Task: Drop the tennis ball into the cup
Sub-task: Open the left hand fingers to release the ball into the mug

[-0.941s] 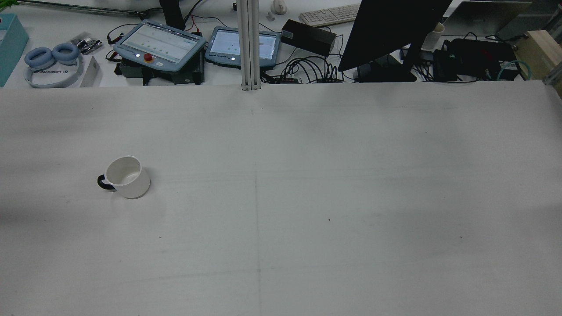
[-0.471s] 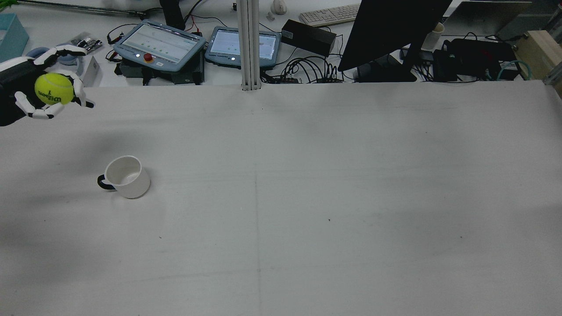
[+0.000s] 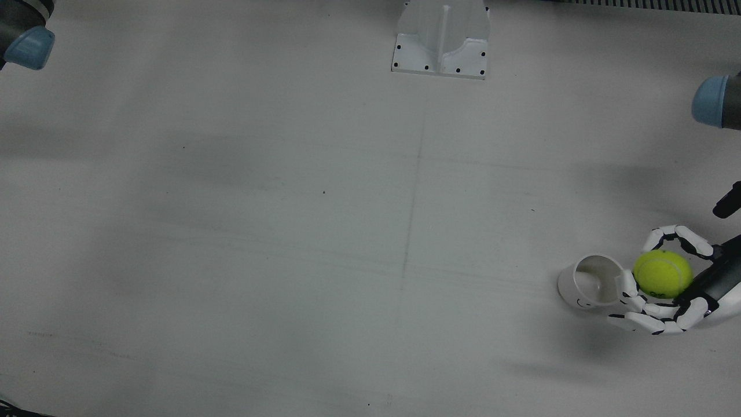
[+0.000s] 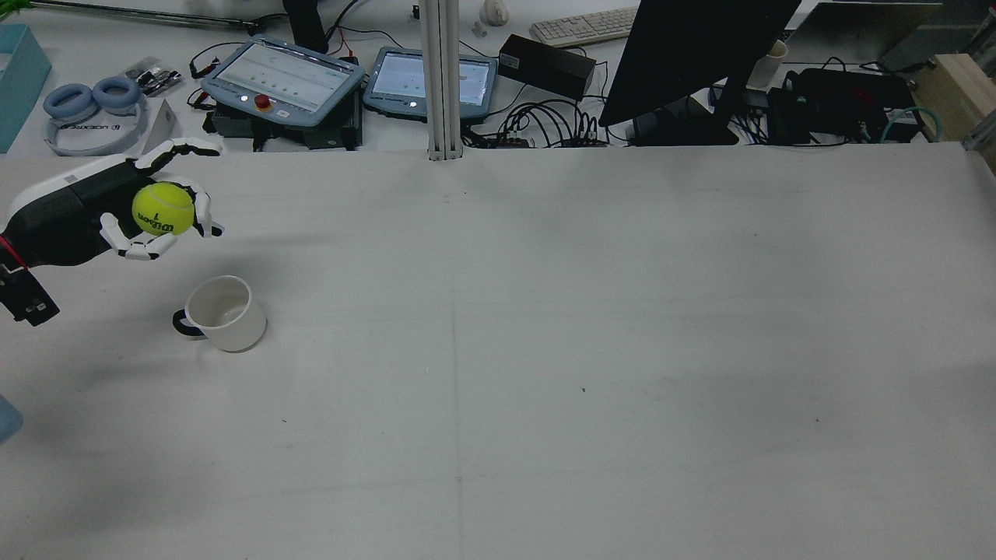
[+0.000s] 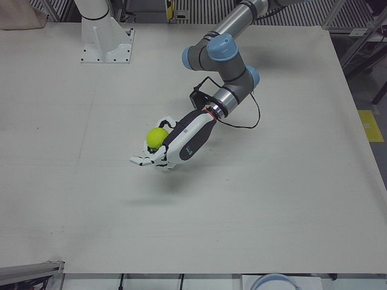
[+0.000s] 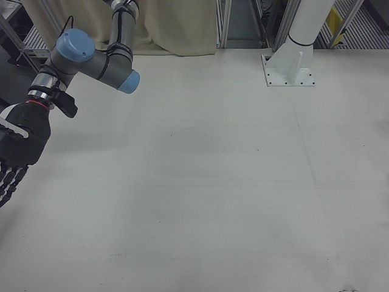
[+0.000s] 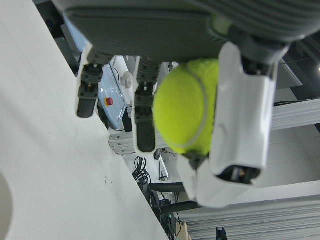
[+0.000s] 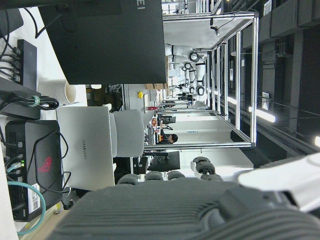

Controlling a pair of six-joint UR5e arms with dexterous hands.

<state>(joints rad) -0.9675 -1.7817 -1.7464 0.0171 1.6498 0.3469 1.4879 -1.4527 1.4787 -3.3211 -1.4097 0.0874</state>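
Left hand point(image 4: 117, 214): raised above the white table point(image 4: 545, 350) at its far left in the rear view, fingers curled round a yellow-green tennis ball point(image 4: 163, 208) and holding it clear of the surface. One finger juts forward, apart from the ball.

Mug point(image 4: 222, 313): white, dark handle on its left side, upright on the table, mouth open, interior bare. In the rear view it stands nearer than the held ball and slightly right of it; in the overhead front view the ball point(image 3: 663, 273) shows just beside the mug's rim point(image 3: 590, 282), not over its mouth.

Right hand point(image 6: 15, 152): dark palm with dark fingers, seen only at the edge of the right-front view, raised over the table. Whether it is spread or closed cannot be told.

Beyond the far table edge: blue headphones point(image 4: 89, 117), two teach pendants point(image 4: 284, 78), a dark monitor point(image 4: 692, 54).
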